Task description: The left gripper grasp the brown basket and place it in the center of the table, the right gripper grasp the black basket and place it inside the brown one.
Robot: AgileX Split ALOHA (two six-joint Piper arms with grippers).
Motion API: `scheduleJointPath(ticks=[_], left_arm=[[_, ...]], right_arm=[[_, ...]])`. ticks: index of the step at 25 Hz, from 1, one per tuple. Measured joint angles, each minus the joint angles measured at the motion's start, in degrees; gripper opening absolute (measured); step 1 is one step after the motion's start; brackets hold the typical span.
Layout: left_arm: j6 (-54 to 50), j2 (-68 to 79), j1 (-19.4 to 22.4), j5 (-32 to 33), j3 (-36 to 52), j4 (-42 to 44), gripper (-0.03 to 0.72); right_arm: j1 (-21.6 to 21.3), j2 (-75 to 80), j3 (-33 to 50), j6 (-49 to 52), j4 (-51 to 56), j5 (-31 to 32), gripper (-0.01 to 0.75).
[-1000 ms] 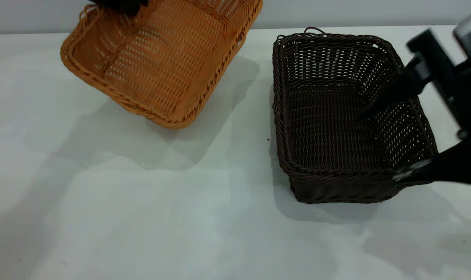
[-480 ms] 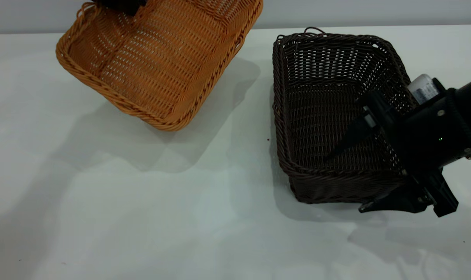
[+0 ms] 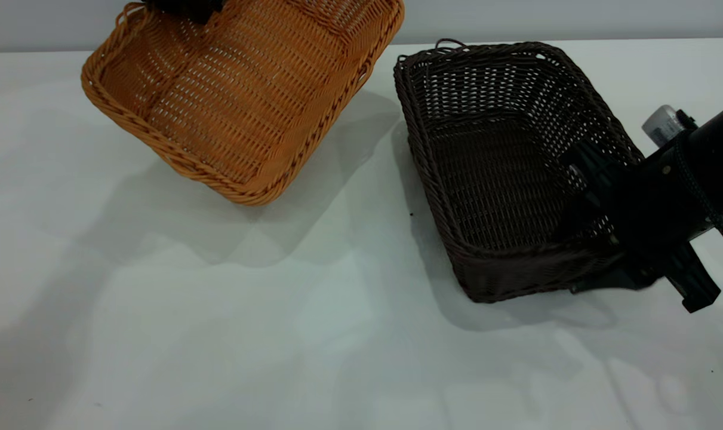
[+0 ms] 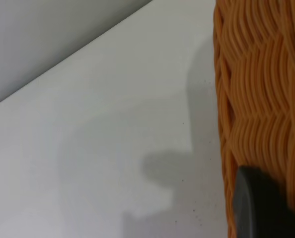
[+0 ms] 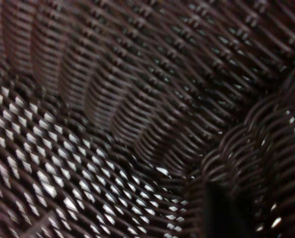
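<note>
While the white table (image 3: 218, 334) sits under a grey wall (image 3: 516, 18), the right gripper (image 3: 600, 239) is closing on the black basket (image 3: 492, 173) at 3 o'clock; the left gripper (image 3: 182, 7) grips the brown basket (image 3: 242, 101) at 11.

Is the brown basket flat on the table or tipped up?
Tipped up. The brown basket hangs tilted from the left pincer at its far rim, its shadow offset on the table.

Landmark: the black basket (image 3: 504, 173), resting on the table (image 3: 218, 334), right of centre. Left of it and farther back, apart from it, the brown basket (image 3: 242, 95), tilted, far rim raised. At that far rim, the left gripper (image 3: 182, 7). At the black basket's near right corner, the right gripper (image 3: 600, 251), straddling the wall.
</note>
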Motion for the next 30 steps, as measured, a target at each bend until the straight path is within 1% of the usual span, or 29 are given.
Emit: scheduleJointPath(ticks=[2,3,4,6,8,11,14,17,19,21,22,26,27,30], left_arm=[[0.5,0.0,0.0,0.3,0.0,0.1,0.085],[0.8,-0.2,0.1,0.4,0.0,0.2,0.085],[1.2,-0.5,0.1,0.7,0.0,0.2,0.085],[2.1,-1.4,0.1,2.1,0.0,0.2,0.085],[2.9,-2.6,0.1,3.4,0.0,0.2,0.085],[4.6,-4.6,0.1,6.1,0.0,0.2,0.085],[7.5,-5.8,0.0,9.4,0.0,0.2,0.085],[15.9,-5.3,-1.0,13.9,0.0,0.0,0.085],[25.0,-4.0,-2.4,18.0,0.0,-1.5,0.085],[35.0,-2.3,-4.6,20.7,0.0,-4.9,0.085],[40.5,-1.1,-5.8,21.8,0.0,-8.0,0.085],[58.1,2.4,-10.2,22.5,0.0,-20.5,0.085],[61.9,3.0,-11.2,22.6,0.0,-23.1,0.085],[69.3,4.3,-13.4,22.7,0.0,-27.1,0.085]], right_arm=[[-0.8,0.0,-0.4,0.2,0.7,-1.8,0.129],[-1.5,0.0,-0.4,0.2,1.2,-2.3,0.099],[-2.4,0.0,-0.4,-0.2,1.2,-2.3,0.088],[-5.5,0.0,-0.6,-3.0,0.6,-2.0,0.08],[-9.8,0.0,-1.1,-7.0,-0.8,-1.3,0.079],[-18.4,0.0,-2.4,-11.8,-2.0,0.9,0.079],[-28.2,-0.3,-5.1,-15.8,-4.0,3.3,0.079],[-35.6,-1.4,-8.5,-17.6,-9.3,6.8,0.079],[-38.6,-2.2,-10.3,-17.7,-13.9,10.6,0.079],[-40.4,-2.6,-11.7,-17.6,-17.9,14.3,0.079],[-40.6,-2.6,-12.3,-17.6,-20.0,15.9,0.079],[-40.7,-2.6,-14.1,-17.0,-26.2,19.9,0.079],[-40.7,-2.6,-14.4,-16.6,-27.0,20.5,0.079],[-40.7,-2.6,-15.3,-15.6,-27.6,22.0,0.079]])
